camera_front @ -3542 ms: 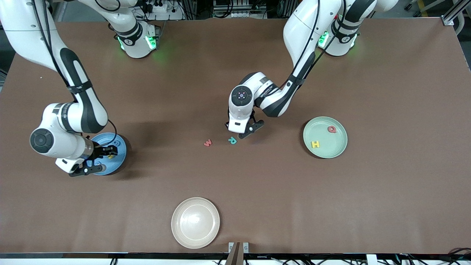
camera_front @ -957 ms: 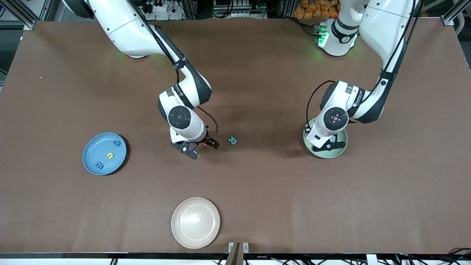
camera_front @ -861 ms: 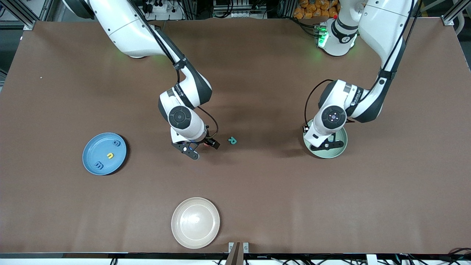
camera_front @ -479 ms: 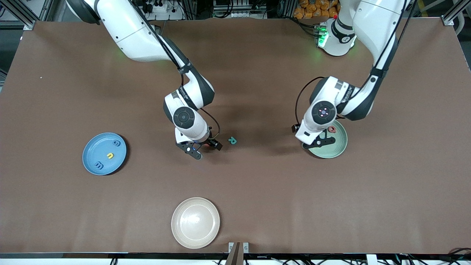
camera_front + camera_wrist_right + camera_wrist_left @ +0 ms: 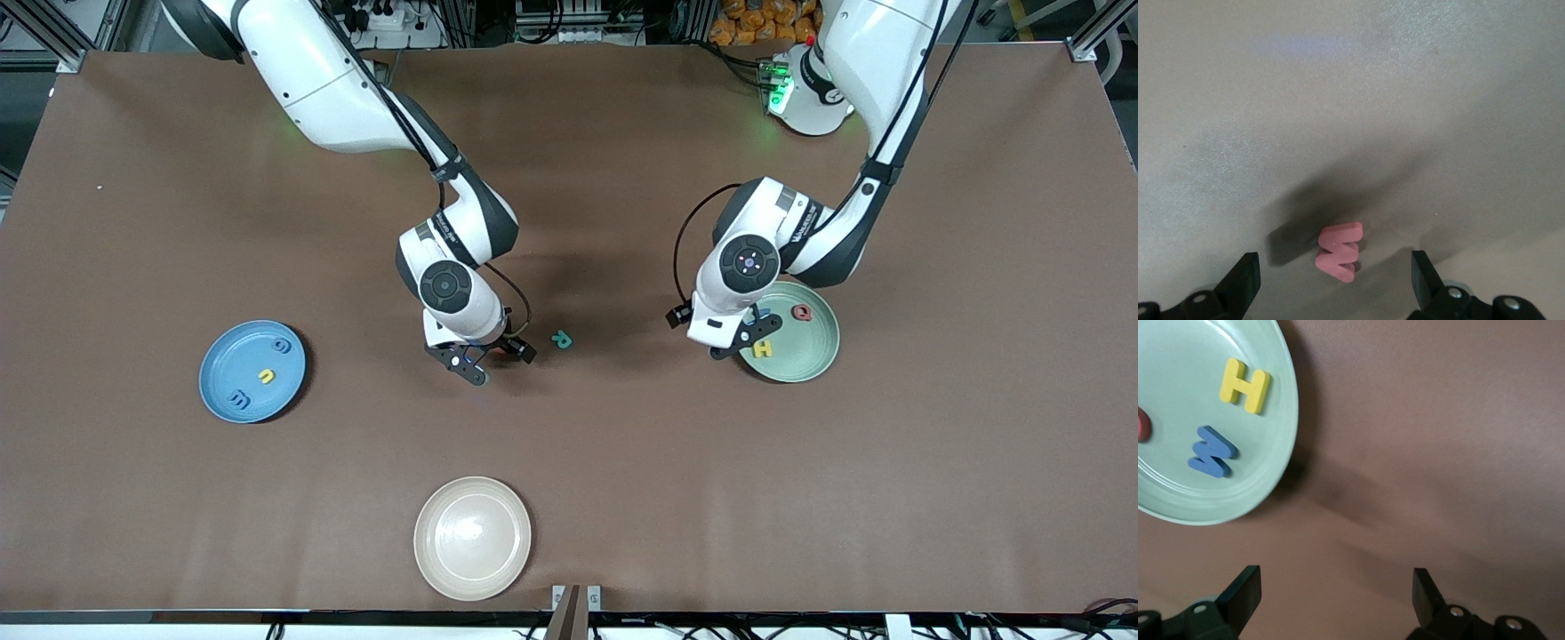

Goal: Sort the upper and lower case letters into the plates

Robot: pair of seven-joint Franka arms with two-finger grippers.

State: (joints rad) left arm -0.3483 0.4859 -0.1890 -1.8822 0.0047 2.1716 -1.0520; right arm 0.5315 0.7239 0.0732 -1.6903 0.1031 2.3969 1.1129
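Right wrist view: tool wide, empty.

— What's the surface?
— A brown table.
— And on it?
— A blue plate, a mint green plate, a cream plate, a teal R and a pink w lying flat.

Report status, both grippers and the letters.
Left gripper open at mint plate edge; blue W, H in it. Right gripper open over pink w. Teal R unsorted. Nothing blocking.
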